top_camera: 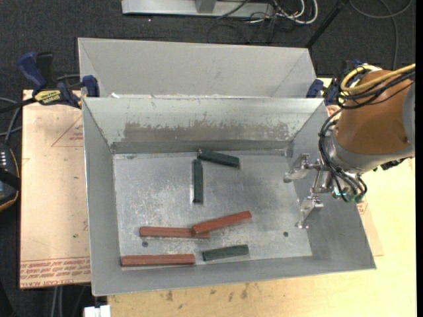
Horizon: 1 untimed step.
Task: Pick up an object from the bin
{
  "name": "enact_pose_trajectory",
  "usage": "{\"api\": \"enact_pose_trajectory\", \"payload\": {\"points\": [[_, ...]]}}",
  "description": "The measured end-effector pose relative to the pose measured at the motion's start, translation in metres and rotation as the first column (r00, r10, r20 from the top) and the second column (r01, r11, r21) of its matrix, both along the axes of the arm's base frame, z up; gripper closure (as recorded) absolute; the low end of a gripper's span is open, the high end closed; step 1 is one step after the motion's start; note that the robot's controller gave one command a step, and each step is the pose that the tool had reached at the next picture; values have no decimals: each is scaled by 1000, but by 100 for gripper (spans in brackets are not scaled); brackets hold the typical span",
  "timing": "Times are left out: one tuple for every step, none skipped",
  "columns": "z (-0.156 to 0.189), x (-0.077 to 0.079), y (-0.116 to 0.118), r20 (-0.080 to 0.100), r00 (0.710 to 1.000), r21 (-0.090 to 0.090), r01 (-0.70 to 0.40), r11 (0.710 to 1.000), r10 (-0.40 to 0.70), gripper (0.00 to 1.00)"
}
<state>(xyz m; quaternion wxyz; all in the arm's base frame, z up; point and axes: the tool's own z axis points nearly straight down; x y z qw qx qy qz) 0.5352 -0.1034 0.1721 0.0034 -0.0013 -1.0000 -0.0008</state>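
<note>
Fingers (295, 173) looked apart to us, with only bare floor showing between them. The gripper (301, 198) sat at the right side of the bin (99, 197), close to the right wall and over bare metal floor. The orange wrist cover (370, 121) and its cables hung over the right rim behind it.

We counted six bars on the floor, all left of the gripper and apart from it:
- slanted red-brown bar (222, 222): mid-floor, right end angled toward the back wall. It was the nearest one to the gripper, with a clear stretch of floor between
- short green bar (225, 252): just in front of the slanted one, near the front wall, lying almost level. It was the next nearest
- flat red-brown bar (165, 232): left of the slanted one, and their ends overlapped, with the slanted one on top
- front red-brown bar (157, 260): along the front wall at the left, parallel to the flat one and separate from it
- upright green bar (197, 181): ran front to back, behind the red-brown pair
- back green bar (218, 158): near the back wall, slightly tilted, left end just beside the far end of the upright one. We couldn't tell if they made contact

We saw no heap, each bar but the slanted one lay flat on the floor
</note>
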Motion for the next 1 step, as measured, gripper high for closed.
{"api": "enact_pose_trajectory", "payload": {"points": [[4, 2, 0, 8, 1000, -1, -3, 1000, 3, 0]]}}
